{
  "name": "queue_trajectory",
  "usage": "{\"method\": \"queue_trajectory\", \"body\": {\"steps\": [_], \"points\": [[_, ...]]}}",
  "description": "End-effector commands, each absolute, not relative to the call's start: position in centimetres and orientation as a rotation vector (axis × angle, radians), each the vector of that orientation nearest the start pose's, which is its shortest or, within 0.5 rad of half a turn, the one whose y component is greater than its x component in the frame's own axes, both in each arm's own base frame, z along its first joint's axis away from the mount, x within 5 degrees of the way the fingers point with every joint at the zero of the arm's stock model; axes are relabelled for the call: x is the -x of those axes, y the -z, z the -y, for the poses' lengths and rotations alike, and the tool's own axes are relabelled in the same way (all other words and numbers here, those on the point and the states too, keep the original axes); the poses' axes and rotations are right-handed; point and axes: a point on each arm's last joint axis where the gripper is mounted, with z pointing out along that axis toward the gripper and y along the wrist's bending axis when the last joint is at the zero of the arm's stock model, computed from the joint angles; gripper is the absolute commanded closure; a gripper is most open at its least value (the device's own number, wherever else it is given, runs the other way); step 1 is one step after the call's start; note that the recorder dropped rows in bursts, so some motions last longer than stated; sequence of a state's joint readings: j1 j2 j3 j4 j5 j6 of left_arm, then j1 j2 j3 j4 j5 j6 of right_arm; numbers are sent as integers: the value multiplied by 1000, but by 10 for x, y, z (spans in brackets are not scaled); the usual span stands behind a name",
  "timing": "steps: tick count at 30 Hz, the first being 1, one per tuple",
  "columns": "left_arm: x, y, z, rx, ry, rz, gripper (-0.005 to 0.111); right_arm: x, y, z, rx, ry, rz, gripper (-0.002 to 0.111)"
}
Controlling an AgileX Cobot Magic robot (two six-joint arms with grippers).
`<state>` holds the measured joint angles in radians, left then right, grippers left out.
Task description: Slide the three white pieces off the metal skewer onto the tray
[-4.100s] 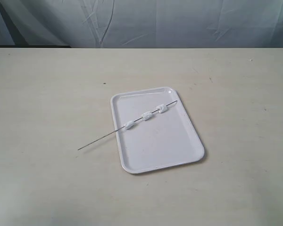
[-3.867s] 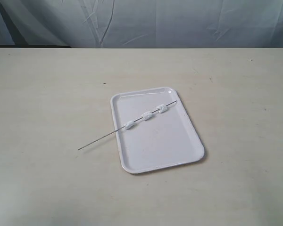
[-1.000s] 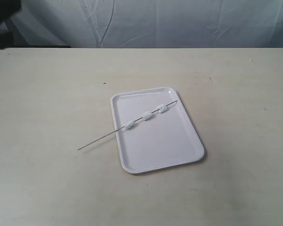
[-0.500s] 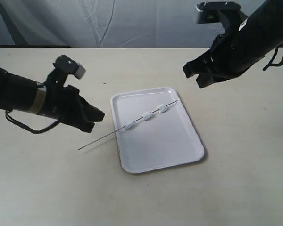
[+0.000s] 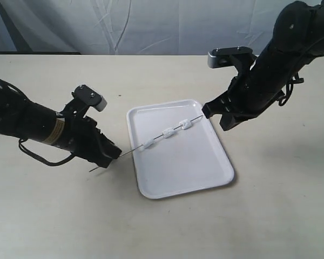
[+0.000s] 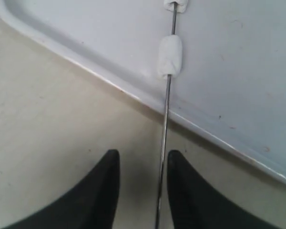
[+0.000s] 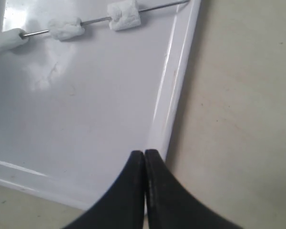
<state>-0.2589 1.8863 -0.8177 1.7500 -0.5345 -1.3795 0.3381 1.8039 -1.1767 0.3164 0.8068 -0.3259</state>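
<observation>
The white tray (image 5: 189, 167) lies on the table. The thin metal skewer (image 5: 130, 151) rests across its far corner, its bare end sticking out over the table to the left. Three white pieces (image 5: 167, 132) are threaded on it over the tray, also seen in the right wrist view as white pieces (image 7: 66, 28). My left gripper (image 6: 142, 160) is open low over the table, and the skewer (image 6: 164, 138) runs between its fingers, close to one. My right gripper (image 7: 145, 153) is shut and empty, above the tray rim (image 7: 174, 90) near the skewer's tip.
The beige table (image 5: 54, 216) extends all round the tray. A grey cloth backdrop (image 5: 151, 27) hangs behind the far edge. Both black arms reach in from the sides.
Both arms have come in and lowered. The left gripper has moved right to straddle the skewer's bare end; the right gripper has dropped toward the tray's far right corner.
</observation>
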Motion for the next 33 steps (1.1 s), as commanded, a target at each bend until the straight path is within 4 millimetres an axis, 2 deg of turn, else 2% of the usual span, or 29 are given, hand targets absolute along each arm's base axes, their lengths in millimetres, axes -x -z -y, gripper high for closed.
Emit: {"method": "queue_trajectory", "body": {"steps": [1, 5, 16, 24, 33], "points": [[-295, -116, 130, -1001, 698, -2342, 70, -328, -192, -137, 690, -362, -2795, 109], [-292, -116, 131, -1057, 716, -2311, 72, -328, -192, -137, 682, -371, -2795, 109], [-288, -110, 128, -1107, 672, -2305, 78, -325, -196, -147, 537, -564, -2816, 109], [-287, -94, 127, -1127, 678, -2343, 82, -330, -200, -154, 388, -684, -2762, 109], [-287, -93, 127, -1153, 675, -2330, 94, -332, -202, -157, 323, -727, -2734, 109]]}}
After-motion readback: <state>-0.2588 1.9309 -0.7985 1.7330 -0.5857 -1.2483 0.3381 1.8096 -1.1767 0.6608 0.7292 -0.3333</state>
